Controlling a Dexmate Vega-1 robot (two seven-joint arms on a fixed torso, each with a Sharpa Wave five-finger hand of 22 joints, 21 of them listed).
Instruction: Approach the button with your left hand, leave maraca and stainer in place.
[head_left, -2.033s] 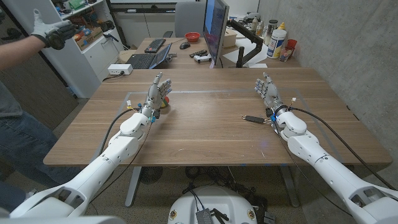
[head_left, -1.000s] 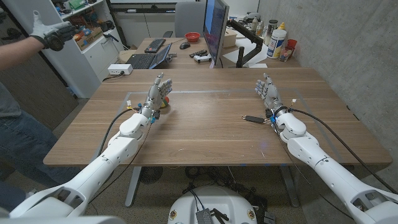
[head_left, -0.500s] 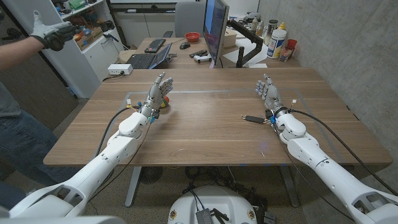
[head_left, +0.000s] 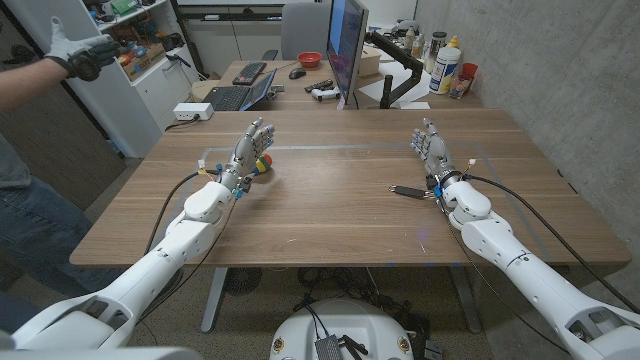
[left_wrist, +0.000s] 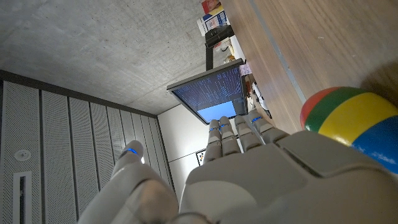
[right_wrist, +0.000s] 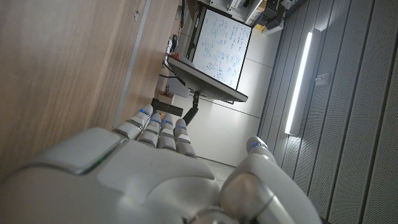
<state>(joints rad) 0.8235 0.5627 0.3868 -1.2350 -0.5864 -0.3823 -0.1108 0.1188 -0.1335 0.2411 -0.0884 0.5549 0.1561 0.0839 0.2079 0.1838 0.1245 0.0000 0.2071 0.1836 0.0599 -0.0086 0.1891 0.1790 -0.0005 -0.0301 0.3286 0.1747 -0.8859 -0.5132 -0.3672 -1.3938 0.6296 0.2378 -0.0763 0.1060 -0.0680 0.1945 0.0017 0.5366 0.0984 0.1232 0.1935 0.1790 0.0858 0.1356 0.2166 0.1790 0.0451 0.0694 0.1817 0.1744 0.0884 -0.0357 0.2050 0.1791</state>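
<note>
Button not plainly visible to me from the head camera; the only small thing near my left hand (head_left: 250, 150) is a striped ball (head_left: 262, 165) in red, green, yellow and blue, sitting on the wooden table (head_left: 340, 225) below the hand at its 4 o'clock. I cannot tell whether this ball is the button or the head of the maraca. From the table's middle, the left hand is at about 10 o'clock. Its fingers are stretched out and slightly apart, with nothing held. My right hand (head_left: 428, 145) is at about 2 o'clock, fingers likewise extended and empty. A small dark object (head_left: 405, 190) with a thin tail lies near it, at its 7 o'clock. A person's gloved hand (head_left: 85, 50) reaches in at the far 10 o'clock corner of the scene.

The risk, as I judge it: the hand is well above the ball, but lowering the palm onto it could knock it and set it rolling. If the ball is the maraca, that breaks the instruction to leave it in place. Reaching without first locating the button could also send the hand to the wrong thing
</note>
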